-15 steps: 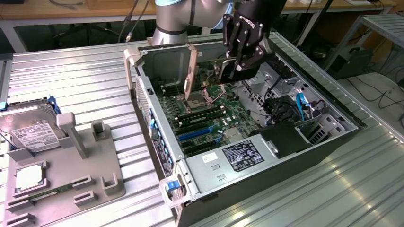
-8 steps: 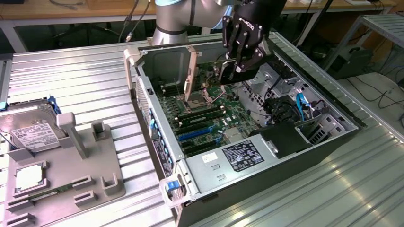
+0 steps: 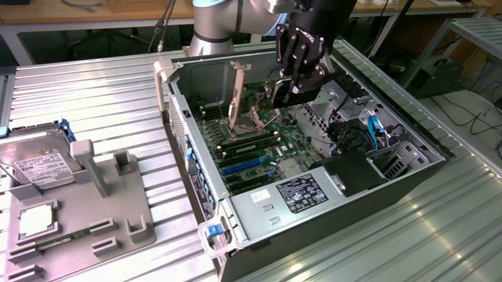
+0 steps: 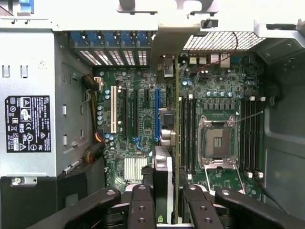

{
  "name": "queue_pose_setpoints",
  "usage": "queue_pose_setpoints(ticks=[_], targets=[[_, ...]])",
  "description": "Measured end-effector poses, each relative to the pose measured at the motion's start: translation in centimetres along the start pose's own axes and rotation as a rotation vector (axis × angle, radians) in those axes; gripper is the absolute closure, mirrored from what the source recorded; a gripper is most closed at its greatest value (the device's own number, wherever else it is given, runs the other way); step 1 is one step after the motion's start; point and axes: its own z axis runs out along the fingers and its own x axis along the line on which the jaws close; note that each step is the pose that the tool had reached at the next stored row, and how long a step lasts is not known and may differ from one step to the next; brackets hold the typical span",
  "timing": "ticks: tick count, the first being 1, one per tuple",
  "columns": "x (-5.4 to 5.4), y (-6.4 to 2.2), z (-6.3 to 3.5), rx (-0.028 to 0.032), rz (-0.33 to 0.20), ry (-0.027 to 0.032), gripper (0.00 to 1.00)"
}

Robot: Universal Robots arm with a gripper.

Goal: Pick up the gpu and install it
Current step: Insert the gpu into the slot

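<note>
On the exterior view's left you have the hard drive [image 3: 35, 161] lying on the gray parts fixture [image 3: 117, 202], on the ribbed metal table [image 3: 102, 88]. In the middle sits the open computer case [image 3: 196, 176], its motherboard [image 3: 259, 144] exposed. Over it your gripper [image 3: 295, 82] is clamped on the gpu [image 3: 304, 97]. In the wrist view the card is held edge-on between the fingers [image 4: 140, 202], parallel to the blue slot [image 4: 156, 114]. Whether it touches the board, you cannot tell.
</note>
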Motion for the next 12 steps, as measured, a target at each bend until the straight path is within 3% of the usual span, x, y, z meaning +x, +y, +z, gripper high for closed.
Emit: queue_pose_setpoints(ticks=[12], targets=[[0.0,-0.06,1.47,0.0042,0.001,0.0001,0.72]])
